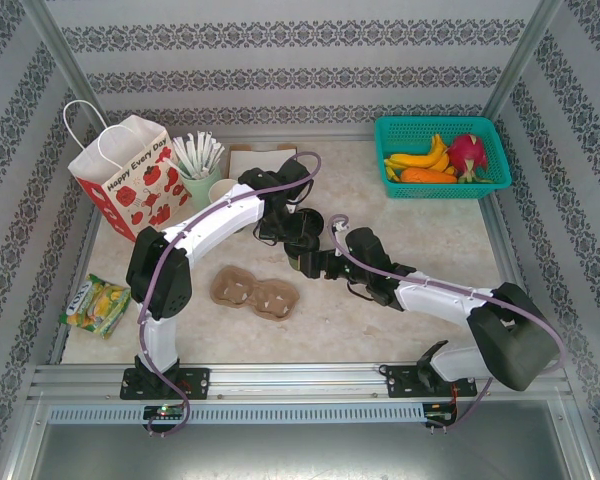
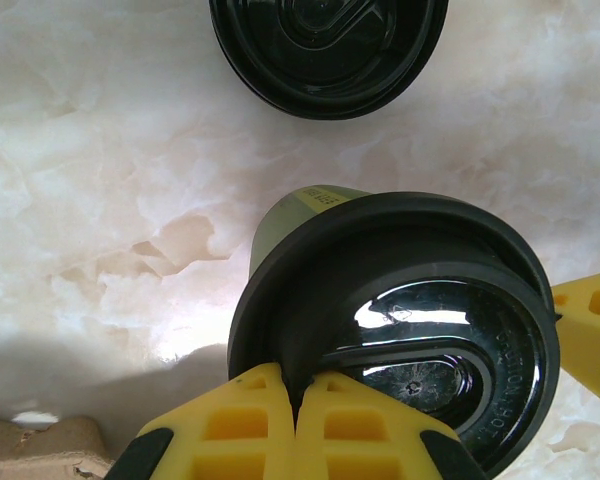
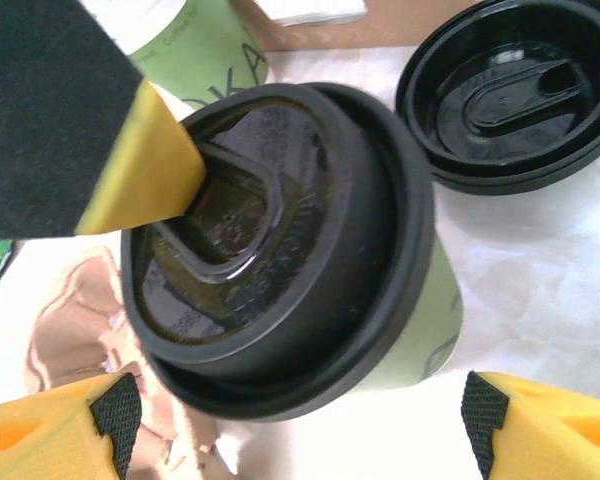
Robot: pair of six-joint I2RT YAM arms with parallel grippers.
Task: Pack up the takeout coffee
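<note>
Left wrist view looks down past the left gripper [image 2: 298,385], whose two yellow fingers [image 2: 230,430] are pressed together with nothing between them. Their tips rest in the sunken part of the black lid [image 2: 430,320] of the coffee cup [image 2: 295,218]. The cup's olive-green wall shows just beyond the lid, and it stands on the pale marbled table [image 2: 100,150]. Straight ahead of these fingertips, apart from the cup, a spare lid [image 2: 330,50] lies on the table. A cardboard carrier [image 2: 30,450] peeks in behind and to the left of the fingers.

From the right wrist, the right gripper [image 3: 300,420] stands with its fingers wide apart, one pad [image 3: 115,415] on each side of the cup. Neither pad can be seen touching the green wall. The lidded cup sits between them, just ahead of the fingertips. One finger of the left gripper comes in from the upper left, its yellow tip set in the sunken part of the lid. The spare lid lies ahead and to the right of this gripper. A second green cup [image 3: 205,55] stands ahead and to the left.

In the top view the two grippers meet at mid-table. A paper bag [image 1: 120,170] stands well to their left and a green basket [image 1: 440,150] well to their right.
</note>
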